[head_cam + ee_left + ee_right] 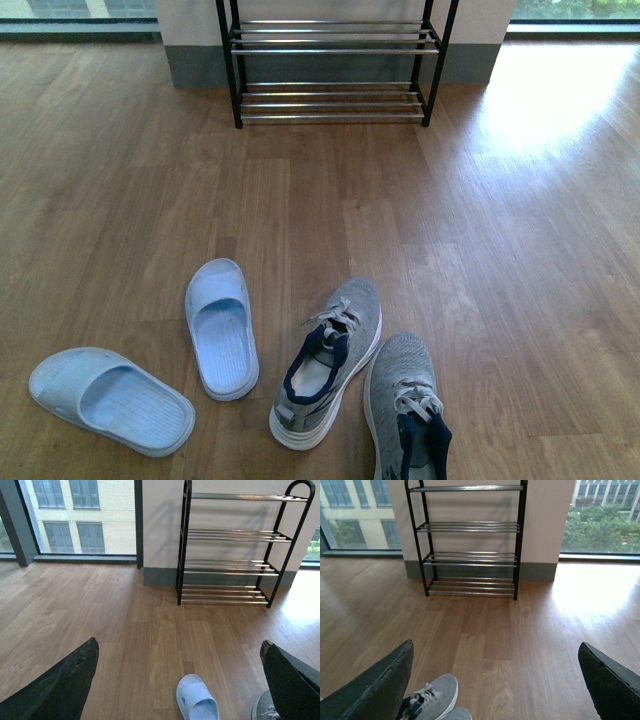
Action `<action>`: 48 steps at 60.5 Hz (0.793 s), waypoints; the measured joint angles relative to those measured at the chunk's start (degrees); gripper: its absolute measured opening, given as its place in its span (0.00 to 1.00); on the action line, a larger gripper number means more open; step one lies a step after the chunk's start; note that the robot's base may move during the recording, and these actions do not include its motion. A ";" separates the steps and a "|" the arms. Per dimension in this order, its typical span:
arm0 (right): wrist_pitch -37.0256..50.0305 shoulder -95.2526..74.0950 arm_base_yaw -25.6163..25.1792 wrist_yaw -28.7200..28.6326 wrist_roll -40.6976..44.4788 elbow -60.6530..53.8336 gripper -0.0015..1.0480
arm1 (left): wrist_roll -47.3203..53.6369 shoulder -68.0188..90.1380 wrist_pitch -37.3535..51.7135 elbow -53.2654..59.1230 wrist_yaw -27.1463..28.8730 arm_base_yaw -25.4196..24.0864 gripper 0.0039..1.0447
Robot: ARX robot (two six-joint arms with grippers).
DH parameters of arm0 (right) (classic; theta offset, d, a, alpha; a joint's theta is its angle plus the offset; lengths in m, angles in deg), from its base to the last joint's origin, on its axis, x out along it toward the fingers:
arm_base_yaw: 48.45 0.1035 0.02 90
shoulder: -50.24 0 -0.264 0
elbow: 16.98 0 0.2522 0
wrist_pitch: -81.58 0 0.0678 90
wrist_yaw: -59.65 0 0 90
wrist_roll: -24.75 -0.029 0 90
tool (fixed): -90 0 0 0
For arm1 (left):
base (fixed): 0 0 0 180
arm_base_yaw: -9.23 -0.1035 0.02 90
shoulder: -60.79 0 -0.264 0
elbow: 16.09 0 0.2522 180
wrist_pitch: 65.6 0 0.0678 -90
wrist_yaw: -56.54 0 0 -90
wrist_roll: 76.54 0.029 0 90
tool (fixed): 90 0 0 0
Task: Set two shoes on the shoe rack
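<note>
Holding the left gripper (179, 644) above the wooden floor (125, 630), its dark fingers (60, 685) spread wide apart and clasping nothing. Holding the right gripper (496, 646) the same way, fingers (375, 690) parted and empty.

Lying on the floor close to the robot, in the front view, are the two grey knit shoes. Pointing toe-first toward the rack, at a slight slant: the left sneaker (330, 365). Sitting just beside it, heel cut off by the frame's lower edge: the right sneaker (408, 405).

Resting to the left of the pair are two pale blue sandals, the upright slide (220, 328) near the left sneaker and the slanted slide (110, 400) further out.

Standing well apart from all the footwear, across the boards and against the white wall (190, 20): the black-framed shoe rack (333, 70) with its chrome bars catching the window light.
</note>
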 joint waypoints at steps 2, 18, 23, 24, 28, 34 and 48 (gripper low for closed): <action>-0.87 -0.63 0.46 1.97 -0.20 0.24 0.91 | 0.00 0.00 0.00 0.00 0.00 0.00 0.91; 25.24 -45.46 -2.32 2.75 0.59 3.34 0.91 | 0.02 0.00 0.00 0.00 0.02 0.00 0.91; 36.41 -64.72 -2.32 0.94 1.77 6.08 0.91 | 0.02 0.00 0.00 0.00 0.02 0.00 0.91; 37.59 -67.10 -2.32 0.70 1.79 6.47 0.91 | 0.02 0.00 0.00 0.00 0.02 0.00 0.91; 43.54 -82.90 -1.81 -0.26 2.19 9.64 0.91 | 0.00 0.00 0.00 0.00 0.00 0.00 0.91; 46.56 -102.05 -0.79 -1.05 2.23 14.19 0.91 | 0.02 0.00 0.00 0.00 0.00 0.00 0.91; 44.70 -129.44 0.76 -3.06 -2.23 24.09 0.91 | 0.00 0.00 0.00 0.00 0.00 0.00 0.91</action>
